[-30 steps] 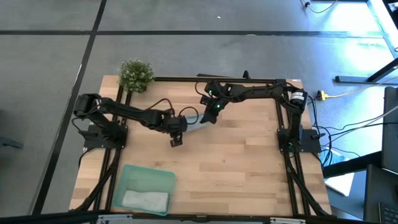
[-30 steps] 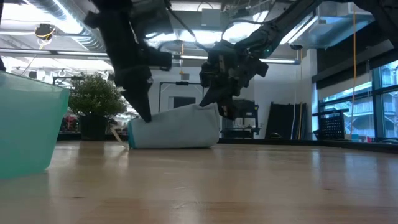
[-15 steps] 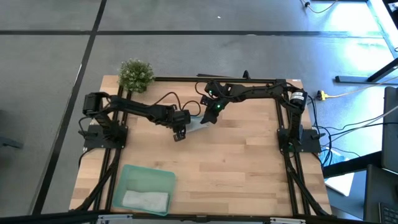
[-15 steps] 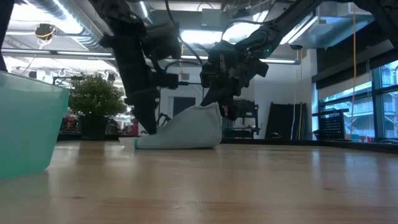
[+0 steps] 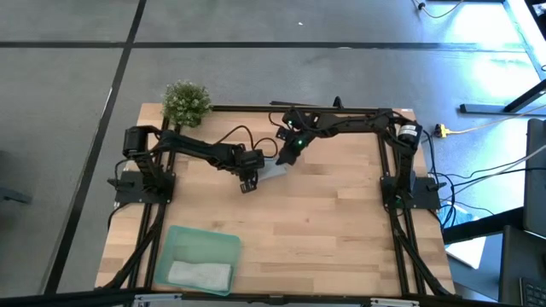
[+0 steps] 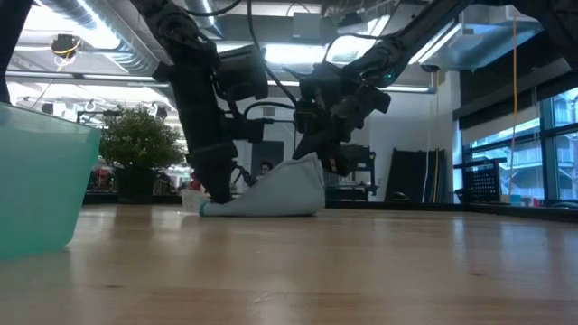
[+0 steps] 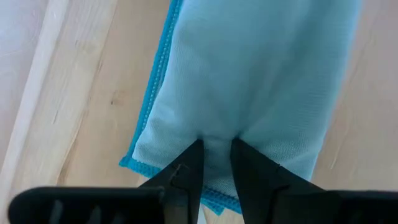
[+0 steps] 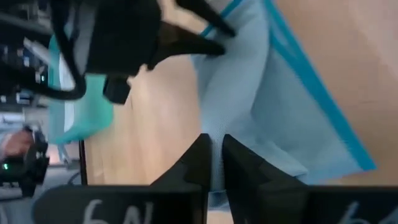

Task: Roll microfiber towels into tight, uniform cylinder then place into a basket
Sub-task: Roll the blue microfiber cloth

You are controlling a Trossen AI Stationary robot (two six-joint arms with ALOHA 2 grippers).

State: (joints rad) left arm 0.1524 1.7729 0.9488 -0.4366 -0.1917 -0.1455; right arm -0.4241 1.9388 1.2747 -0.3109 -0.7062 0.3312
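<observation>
The light blue towel [image 5: 271, 172] lies as a narrow folded strip on the wooden table, between my two grippers. In the low view the towel [image 6: 271, 191] forms a wedge, low at its left end and raised at its right. My left gripper [image 5: 248, 182] is shut on the left end and my right gripper [image 5: 287, 157] on the right end. The mint-green basket [image 5: 205, 232] stands at the near left, with the pale grey towel [image 5: 200, 275] lying flat inside it. My left gripper pinches a pucker of cloth [image 7: 215, 135] between its two fingers, close to the towel's hemmed end. It comes steeply from above, pointing down. That end sits low, at the table top [image 6: 209, 208]. My right gripper has cloth between its two fingers [image 8: 216, 138] at the towel's other end. It comes slanting down from the far right. That end [image 6: 312, 164] stands raised off the table, and the cloth slopes down from it toward my left gripper.
A small potted plant [image 5: 186, 101] stands at the table's far left corner. The black frame rails [image 5: 256, 108] run along the table's edges. Bare wood [image 5: 324, 230] spreads over the near and right part of the table.
My left gripper has gone down and toward the far edge, nearer my right gripper, still shut on the towel. The towel's left end has sunk to the table, so the level bundle has become a shorter wedge. Its right end has stayed raised.
</observation>
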